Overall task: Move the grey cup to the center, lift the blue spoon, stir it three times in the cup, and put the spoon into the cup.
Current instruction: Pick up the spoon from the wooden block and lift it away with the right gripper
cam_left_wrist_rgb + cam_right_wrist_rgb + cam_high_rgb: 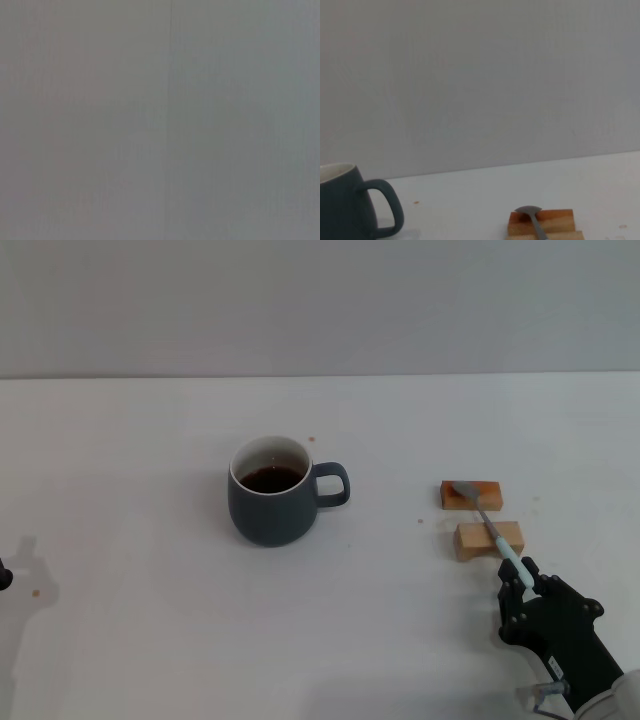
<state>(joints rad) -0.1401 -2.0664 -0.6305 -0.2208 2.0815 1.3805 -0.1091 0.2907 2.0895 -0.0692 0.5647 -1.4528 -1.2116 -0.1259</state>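
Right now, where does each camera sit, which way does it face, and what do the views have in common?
Head view: looks forward and down at the white table, the grey cup, the blue spoon across two wooden blocks; right gripper at the spoon's handle end.
Left wrist view: on the left arm; only blank grey, no body.
Right wrist view: low over the table, facing the wall; no fingers.
Shared by head and right wrist: cup, spoon, blocks.
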